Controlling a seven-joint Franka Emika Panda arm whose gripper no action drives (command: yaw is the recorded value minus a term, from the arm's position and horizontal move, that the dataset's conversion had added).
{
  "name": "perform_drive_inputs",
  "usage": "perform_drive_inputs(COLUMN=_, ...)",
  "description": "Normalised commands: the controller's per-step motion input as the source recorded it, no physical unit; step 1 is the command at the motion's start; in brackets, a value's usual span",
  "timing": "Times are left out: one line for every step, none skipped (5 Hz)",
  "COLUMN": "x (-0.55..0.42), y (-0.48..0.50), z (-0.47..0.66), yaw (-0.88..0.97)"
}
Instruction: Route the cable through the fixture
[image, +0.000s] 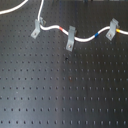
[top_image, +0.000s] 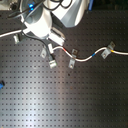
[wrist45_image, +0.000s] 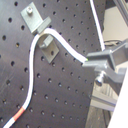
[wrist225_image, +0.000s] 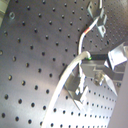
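Note:
The white cable (image: 52, 29) runs along the pegboard past three small grey clips, with a red band (image: 61, 30), a blue band (image: 96, 35) and a yellow band (image: 118, 30). The fixture (image: 38, 27) is the clip at the first exterior view's left, and the cable bends round it (wrist45_image: 48, 46). My gripper (top_image: 50, 44) hangs just above that clip (top_image: 51, 61), out of the first exterior view. In both wrist views the cable (wrist45_image: 65, 47) passes between the fingers of the gripper (wrist45_image: 95, 65), which looks shut on it (wrist225_image: 92, 62).
The middle clip (image: 70, 39) and the right clip (image: 113, 29) both have the cable on them. Another grey clip (top_image: 16, 38) sits at the second exterior view's far left, and a further one (wrist45_image: 35, 17) stands beside the fixture. Black perforated board (image: 65, 95) fills the foreground.

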Motion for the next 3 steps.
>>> perform_drive_inputs(x=0.369, y=0.177, z=0.31, yaw=0.23)
perform_drive_inputs(x=0.477, y=0.027, z=0.45, yaw=0.18)
perform_drive_inputs(x=0.485, y=0.04, z=0.49, yaw=0.19)
